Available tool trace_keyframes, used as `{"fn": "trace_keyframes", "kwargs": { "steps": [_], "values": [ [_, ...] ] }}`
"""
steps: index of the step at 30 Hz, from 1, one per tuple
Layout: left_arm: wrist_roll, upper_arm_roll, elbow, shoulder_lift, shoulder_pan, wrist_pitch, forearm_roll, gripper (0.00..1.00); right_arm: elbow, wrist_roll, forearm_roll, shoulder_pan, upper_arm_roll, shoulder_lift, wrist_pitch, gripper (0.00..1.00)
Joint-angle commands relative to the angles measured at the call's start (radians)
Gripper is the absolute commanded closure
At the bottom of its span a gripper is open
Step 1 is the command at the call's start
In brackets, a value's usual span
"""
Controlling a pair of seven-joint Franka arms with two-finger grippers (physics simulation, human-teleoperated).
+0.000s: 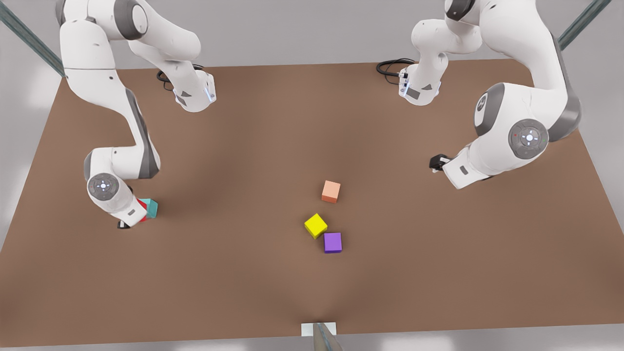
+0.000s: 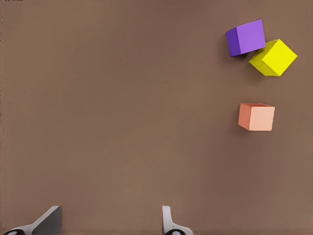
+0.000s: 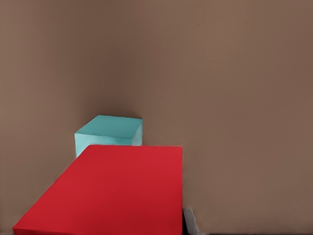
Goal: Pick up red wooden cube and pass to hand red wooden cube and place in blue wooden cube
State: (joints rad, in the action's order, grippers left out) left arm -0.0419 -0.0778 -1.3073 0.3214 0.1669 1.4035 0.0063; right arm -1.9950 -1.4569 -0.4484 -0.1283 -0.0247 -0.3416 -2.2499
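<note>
Brown table [image 1: 253,146], grey surround. Right gripper [image 1: 127,220], at 9 o'clock, pinching red wooden cube [image 3: 112,191] near blue wooden cube [image 3: 110,129]. Left gripper [image 2: 110,223], at 3 o'clock, fingers spread, waits. Left wrist view: purple cube [image 2: 246,37], yellow cube [image 2: 273,58], salmon cube [image 2: 257,116].

Brown surface [image 1: 243,273] mostly bare across middle and near edge.

Obstacles: cluster right of centre in front view, with salmon cube [image 1: 331,191] apart and yellow cube [image 1: 316,225] touching purple cube [image 1: 333,242] (no gap between those two).

Front view's left: red wooden cube [image 1: 143,210] held near blue wooden cube [image 1: 152,208], arm overhead blocking approach from above.

Wide open lane between the two groups.
</note>
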Motion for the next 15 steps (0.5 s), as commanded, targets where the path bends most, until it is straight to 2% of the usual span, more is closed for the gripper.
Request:
{"fn": "trace_keyframes", "kwargs": {
  "steps": [1, 15],
  "values": [
    [0.043, -0.003, 0.000, -0.001, 0.002, -0.003, 0.035, 0.00, -0.018, 0.187, -0.027, -0.004, 0.000, 0.009, -0.076, 0.41],
    [0.042, -0.002, 0.000, -0.001, -0.003, -0.005, 0.041, 0.00, -0.114, 0.188, -0.027, -0.047, -0.001, 0.004, -0.100, 0.41]
  ]
}}
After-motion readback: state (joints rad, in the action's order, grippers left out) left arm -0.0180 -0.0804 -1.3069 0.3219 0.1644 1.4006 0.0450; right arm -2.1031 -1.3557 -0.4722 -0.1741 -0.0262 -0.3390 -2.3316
